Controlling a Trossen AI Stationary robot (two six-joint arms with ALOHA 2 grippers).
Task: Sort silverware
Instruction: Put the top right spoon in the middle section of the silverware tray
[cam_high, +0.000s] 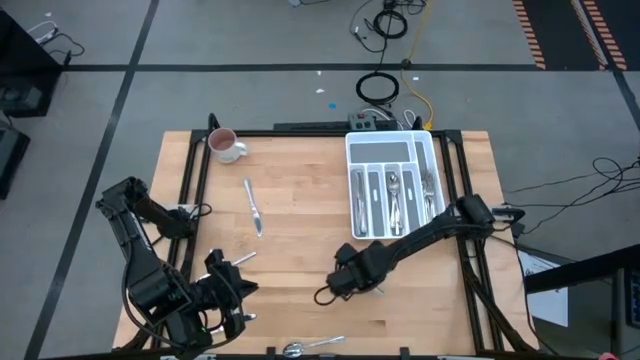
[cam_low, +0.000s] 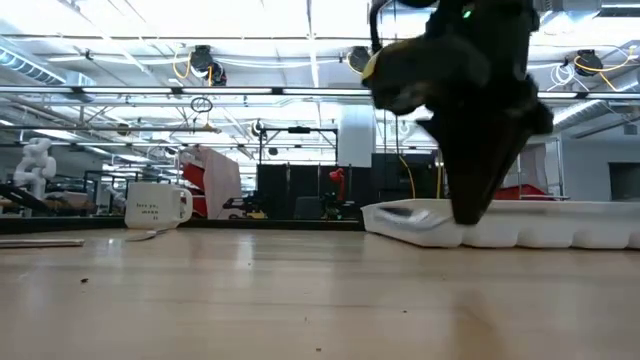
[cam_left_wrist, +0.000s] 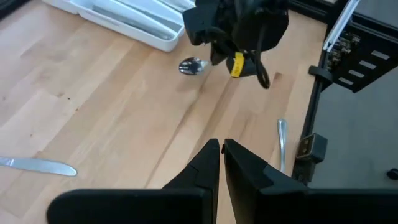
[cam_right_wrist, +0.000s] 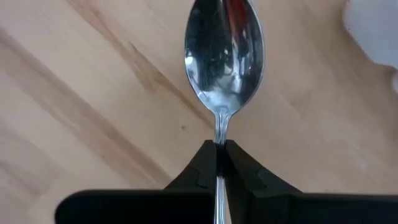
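Note:
My right gripper (cam_high: 352, 282) hangs over the table's near middle, shut on a silver spoon (cam_right_wrist: 224, 56) whose bowl (cam_left_wrist: 194, 66) sticks out from under it. The white cutlery tray (cam_high: 390, 185) at the far right has silverware in its slots. A table knife (cam_high: 253, 207) lies flat on the wood left of centre. Another spoon (cam_high: 310, 345) lies at the near edge. My left gripper (cam_left_wrist: 221, 149) waits at the near left, shut on nothing. My right gripper pinches the spoon's thin neck (cam_right_wrist: 219, 134), just behind the bowl, between its two fingertips. The fingers come from above, pointing down, one on each side of the handle. The spoon lies about level with its bowl facing up and looks raised off the wood.
A white-and-pink mug (cam_high: 225, 145) stands at the far left corner. Bare wood lies between the knife and the tray. A black frame (cam_high: 470, 250) runs along the table's right side, and cables lie on the floor beyond the far edge.

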